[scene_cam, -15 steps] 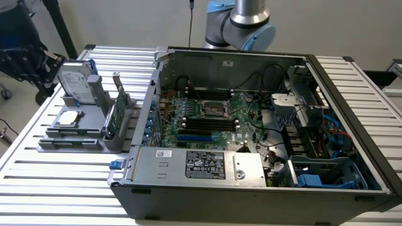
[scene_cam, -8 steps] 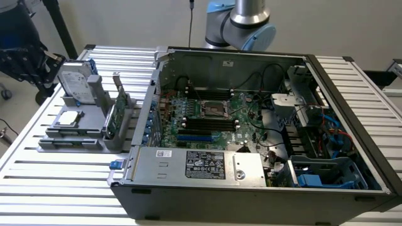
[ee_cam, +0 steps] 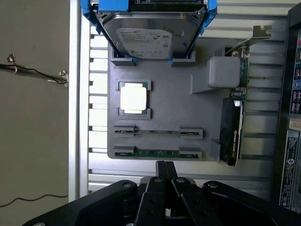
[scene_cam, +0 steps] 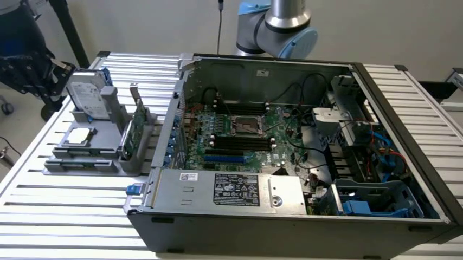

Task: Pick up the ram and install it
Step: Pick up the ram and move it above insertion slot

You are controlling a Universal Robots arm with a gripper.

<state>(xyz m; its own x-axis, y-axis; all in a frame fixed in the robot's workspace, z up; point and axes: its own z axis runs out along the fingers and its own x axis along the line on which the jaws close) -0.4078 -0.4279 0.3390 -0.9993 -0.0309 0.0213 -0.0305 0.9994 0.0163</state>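
The ram point(ee_cam: 156, 153) is a thin dark-green stick lying in the outer slot of the grey holder point(ee_cam: 169, 113), held between two grey clips. In the wrist view my gripper point(ee_cam: 165, 165) hovers above the slatted table just off that edge of the holder. Its two black fingers are pressed together with nothing between them, and they are apart from the ram. The second slot point(ee_cam: 157, 132) beside the ram also holds a thin stick. The open computer case point(scene_cam: 289, 146) shows the motherboard with its black memory slots point(scene_cam: 239, 142).
The holder point(scene_cam: 94, 149) stands on the slatted table at the exterior view's left of the case. It also carries a silver hard drive point(ee_cam: 148, 35) in a blue frame, a square processor point(ee_cam: 133, 98) and an upright green card point(ee_cam: 233, 127) with a metal bracket. The arm's base point(scene_cam: 278, 27) rises behind the case.
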